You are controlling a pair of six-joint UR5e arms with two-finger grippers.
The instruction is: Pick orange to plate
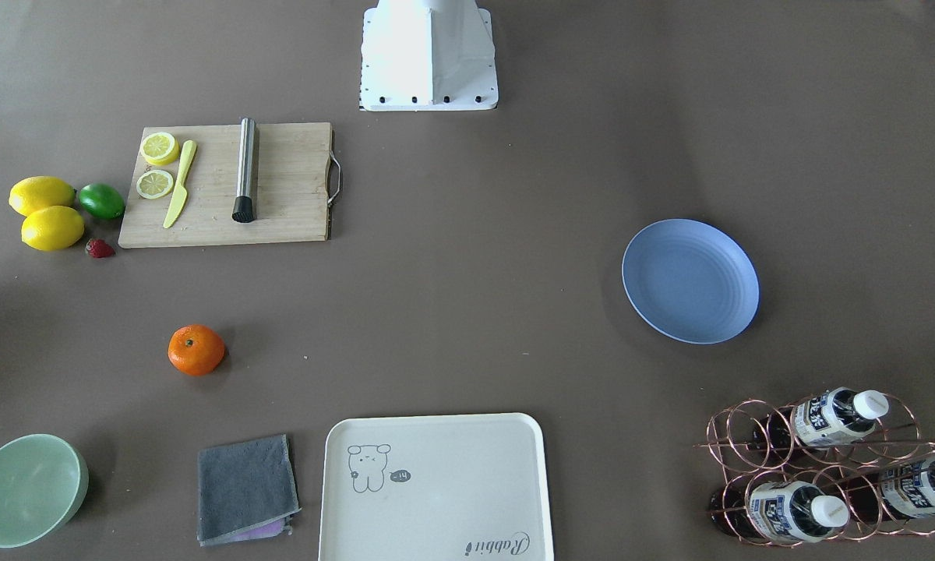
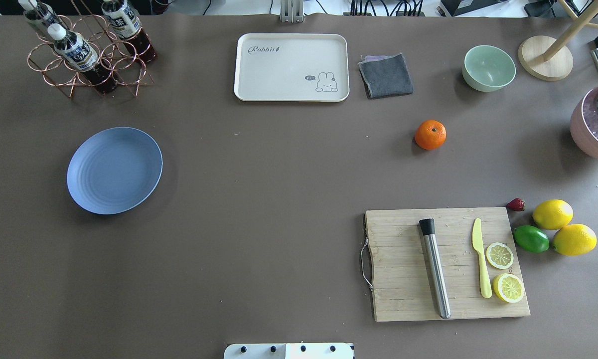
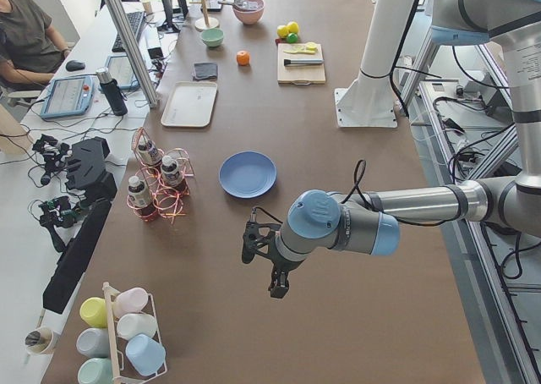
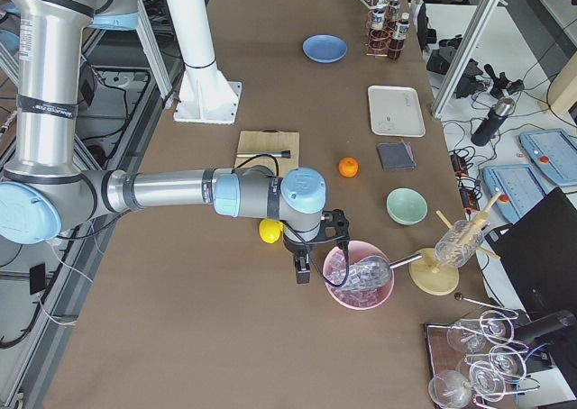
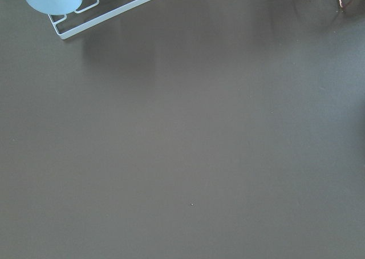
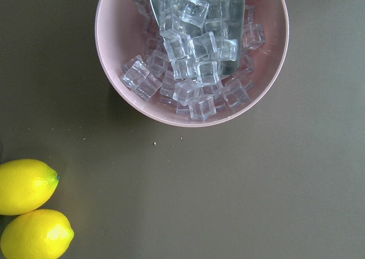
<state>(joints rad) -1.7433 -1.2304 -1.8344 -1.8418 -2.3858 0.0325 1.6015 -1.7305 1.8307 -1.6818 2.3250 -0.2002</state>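
The orange (image 2: pixel 430 134) sits alone on the brown table, on my right half, between the grey cloth and the cutting board; the front view shows the orange (image 1: pixel 196 350) as well. The periwinkle plate (image 2: pixel 114 170) lies empty on my left half. My left gripper (image 3: pixel 275 282) hangs over bare table past the plate, far from the orange. My right gripper (image 4: pixel 303 269) hovers beside the pink ice bowl, a short way from the orange (image 4: pixel 348 167). Both grippers show only in the side views, and they are open.
A cutting board (image 2: pixel 446 264) carries a muddler, a yellow knife and lemon slices. Two lemons (image 2: pixel 553 214), a lime (image 2: pixel 530 239) and a strawberry lie beside it. A cream tray (image 2: pixel 291 67), grey cloth (image 2: pixel 386 75), green bowl (image 2: pixel 488 68), bottle rack (image 2: pixel 87 50) and pink ice bowl (image 6: pixel 191 53) line the edges.
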